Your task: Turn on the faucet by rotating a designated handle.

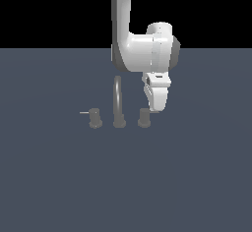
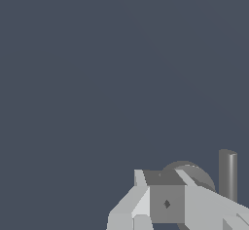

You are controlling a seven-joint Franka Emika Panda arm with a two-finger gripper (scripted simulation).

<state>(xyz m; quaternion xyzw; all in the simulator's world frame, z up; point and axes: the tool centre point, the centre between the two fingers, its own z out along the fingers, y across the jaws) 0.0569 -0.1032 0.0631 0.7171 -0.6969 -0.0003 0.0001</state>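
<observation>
The faucet [image 1: 117, 102] is dull grey, with a tall thin arched spout on a round base between two stubby knobs. In the exterior view, the designated handle [image 1: 143, 117] is the knob on the right. Its lever is mostly hidden behind my gripper [image 1: 156, 108], which hangs just right of the knob with its fingertips at about knob height. The fingers look pressed together with nothing between them. The wrist view shows the gripper [image 2: 167, 197] in front of the round knob top [image 2: 193, 173], with a grey rod [image 2: 227, 174] beside it.
The twin knob [image 1: 95, 118], its lever sticking out to the exterior view's left, stands left of the spout. Everything rests on a flat dark blue-grey floor [image 1: 126, 187]. The white arm [image 1: 135, 44] comes down from above, behind the faucet.
</observation>
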